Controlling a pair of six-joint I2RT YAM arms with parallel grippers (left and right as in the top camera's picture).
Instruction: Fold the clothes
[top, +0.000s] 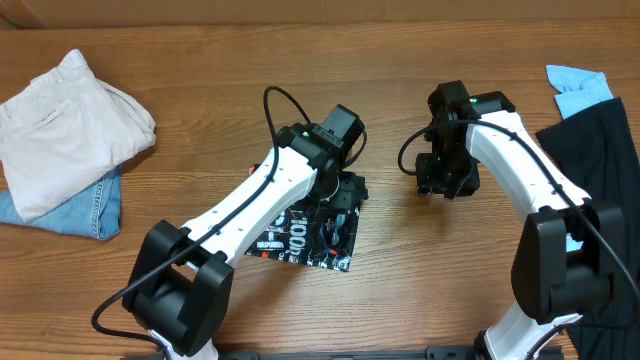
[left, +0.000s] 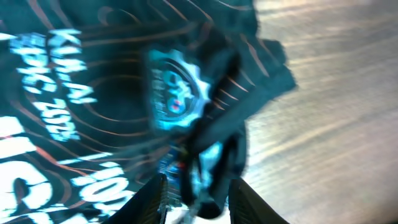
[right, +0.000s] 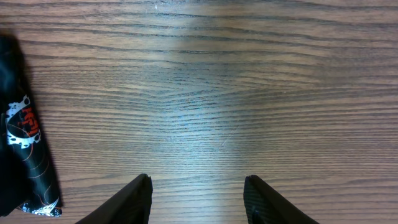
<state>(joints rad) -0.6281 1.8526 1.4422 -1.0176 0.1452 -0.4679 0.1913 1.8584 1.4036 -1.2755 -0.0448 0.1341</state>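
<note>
On the wooden table (top: 200, 120), at far left: folded beige trousers (top: 70, 120) lying on top of blue jeans (top: 85, 210). Near the middle: black jersey (top: 320, 245) folded to a small flat packet, white print facing up. Long axis nearly left to right, tilted slightly down to the right in the overhead view, partly hidden under the left arm. Over its upper right corner: left gripper (left: 199, 199), jaws a little apart around a raised fold of cloth. Pinched or only touched, impossible to tell, too blurred. Further right: right gripper (right: 198, 199) above bare wood, beside the jersey and not touching it, jaws half wide, holding nothing. At the right edge: black garment (top: 600, 160), with a light-blue garment (top: 578, 88) behind it.
</note>
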